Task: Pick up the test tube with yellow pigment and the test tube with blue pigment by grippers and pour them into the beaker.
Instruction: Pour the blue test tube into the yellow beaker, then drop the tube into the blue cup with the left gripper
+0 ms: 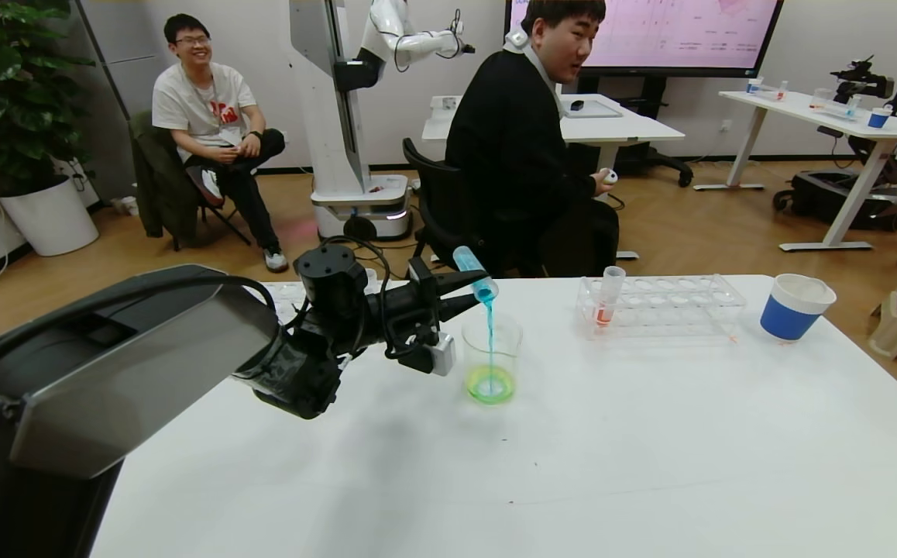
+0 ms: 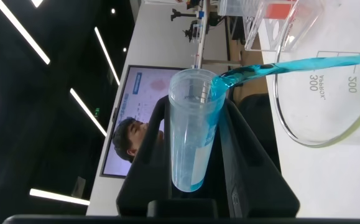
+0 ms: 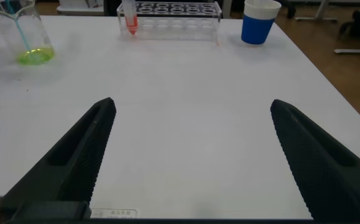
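The white table (image 1: 572, 465) carries everything, and the left arm reaches across it with its left claw (image 1: 460, 291) clamped around the test tube with blue pigment (image 1: 474, 273) — tipped mouth-down over the beaker (image 1: 492, 358), which stands near the middle of the table. A thin cyan stream runs from the tube's lip into the beaker, where yellow-green liquid already pools at the bottom, so the yellow pour looks done and the blue pour is the step in hand. The right claw (image 3: 189, 155) hangs over bare table with its fingers spread wide, holding nothing. Behind the beaker sits a clear tube rack (image 1: 661, 304) with one orange-red tube (image 1: 608, 298), and beside it a blue-and-white paper cup (image 1: 795, 305). Next, I judge, the tube needs holding steady over the rim until it drains — then righting and setting aside.
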You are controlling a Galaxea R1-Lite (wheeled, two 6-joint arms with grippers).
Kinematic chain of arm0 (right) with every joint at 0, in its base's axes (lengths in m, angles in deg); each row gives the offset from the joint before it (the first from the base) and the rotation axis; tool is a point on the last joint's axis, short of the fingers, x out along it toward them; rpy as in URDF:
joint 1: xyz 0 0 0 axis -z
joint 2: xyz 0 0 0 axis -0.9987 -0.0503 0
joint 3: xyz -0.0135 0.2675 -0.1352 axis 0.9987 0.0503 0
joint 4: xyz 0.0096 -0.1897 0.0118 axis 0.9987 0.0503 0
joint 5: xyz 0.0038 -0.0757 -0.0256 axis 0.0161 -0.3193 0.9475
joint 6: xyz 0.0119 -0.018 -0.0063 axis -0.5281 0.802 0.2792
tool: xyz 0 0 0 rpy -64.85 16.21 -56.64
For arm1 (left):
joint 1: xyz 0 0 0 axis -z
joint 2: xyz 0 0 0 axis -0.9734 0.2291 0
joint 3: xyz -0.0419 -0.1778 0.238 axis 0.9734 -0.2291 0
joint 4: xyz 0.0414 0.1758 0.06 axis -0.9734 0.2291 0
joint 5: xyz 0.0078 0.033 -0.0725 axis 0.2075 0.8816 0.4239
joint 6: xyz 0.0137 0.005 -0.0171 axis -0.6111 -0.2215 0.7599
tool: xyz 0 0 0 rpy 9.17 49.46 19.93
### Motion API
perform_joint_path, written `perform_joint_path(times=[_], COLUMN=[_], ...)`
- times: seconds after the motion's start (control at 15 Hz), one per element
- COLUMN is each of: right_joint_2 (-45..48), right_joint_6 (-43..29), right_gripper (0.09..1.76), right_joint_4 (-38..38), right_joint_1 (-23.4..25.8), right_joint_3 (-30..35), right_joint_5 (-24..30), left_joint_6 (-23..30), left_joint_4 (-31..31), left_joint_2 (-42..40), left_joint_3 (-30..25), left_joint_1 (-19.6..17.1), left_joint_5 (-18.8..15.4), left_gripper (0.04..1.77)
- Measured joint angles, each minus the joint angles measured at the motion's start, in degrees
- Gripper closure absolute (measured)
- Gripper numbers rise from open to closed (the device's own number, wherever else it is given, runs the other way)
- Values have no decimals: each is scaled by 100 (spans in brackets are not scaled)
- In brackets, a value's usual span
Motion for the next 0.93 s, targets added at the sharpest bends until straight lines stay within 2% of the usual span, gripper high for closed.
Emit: perform_joint_path(times=[0.93], right_joint_2=[0], right_joint_6=[-2], right_gripper=[11], right_joint_4=[0], right_joint_1=[0], right_joint_3=[0], right_joint_5=[-1], left_joint_6=[-965], left_joint_4=[-6], left_joint_2=[90], left_joint_3=[-2], left_joint_1=[-79], left_joint_5=[35], left_gripper=[132])
